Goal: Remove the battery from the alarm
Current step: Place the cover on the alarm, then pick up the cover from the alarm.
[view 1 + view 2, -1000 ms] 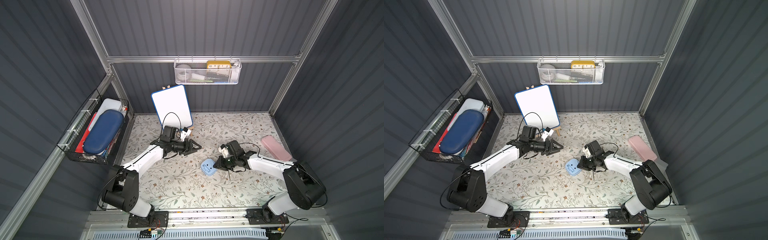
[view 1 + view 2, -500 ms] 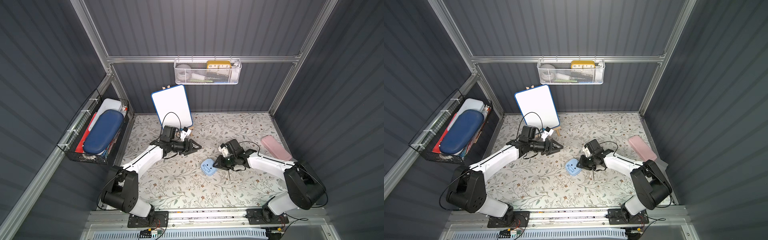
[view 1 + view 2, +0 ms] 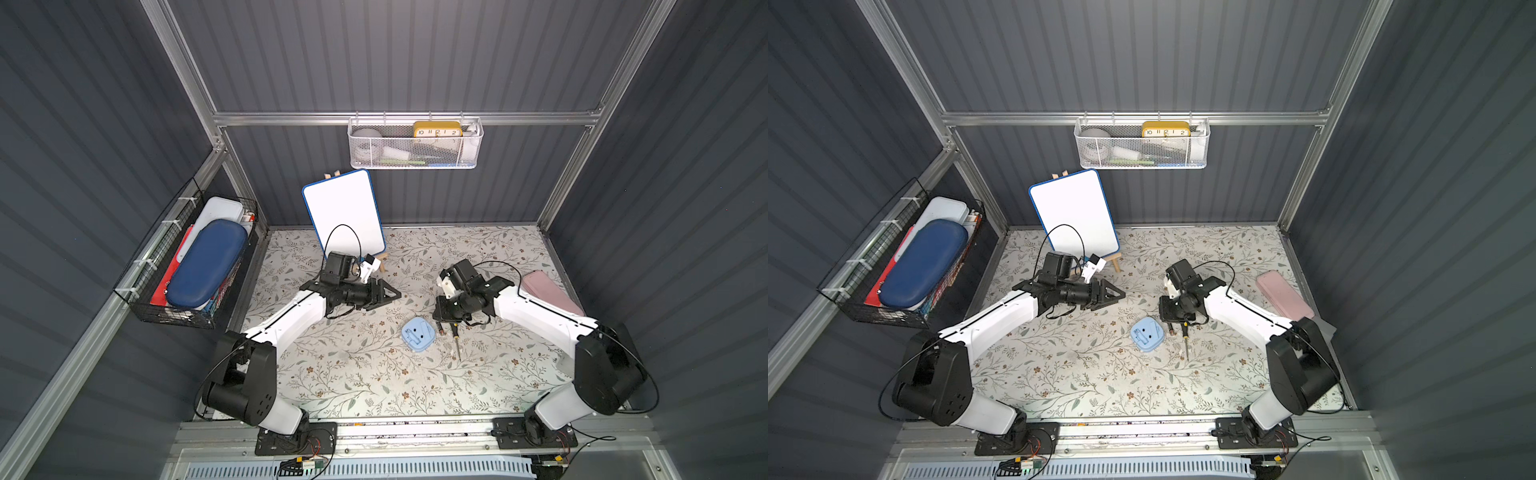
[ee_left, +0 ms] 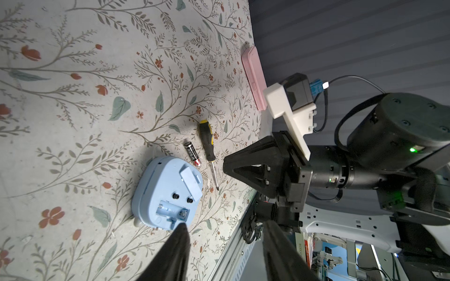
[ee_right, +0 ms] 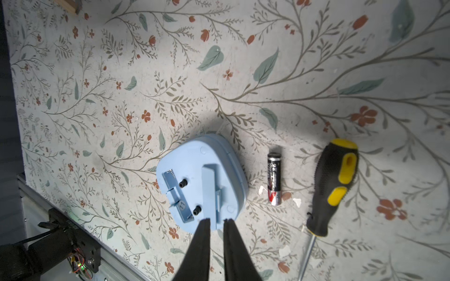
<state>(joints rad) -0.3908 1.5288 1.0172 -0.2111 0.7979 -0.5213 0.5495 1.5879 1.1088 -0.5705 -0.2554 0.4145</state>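
The blue alarm (image 5: pixel 190 155) lies face down on the flowered table (image 5: pixel 170 73), battery slot exposed. The battery (image 5: pixel 274 178) rests just beside it, between alarm and screwdriver (image 5: pixel 333 187). The right claw (image 5: pixel 215 220) hovers by the alarm's edge, fingers narrowly apart, empty. The left claw (image 4: pixel 224 223) hangs spread, empty.
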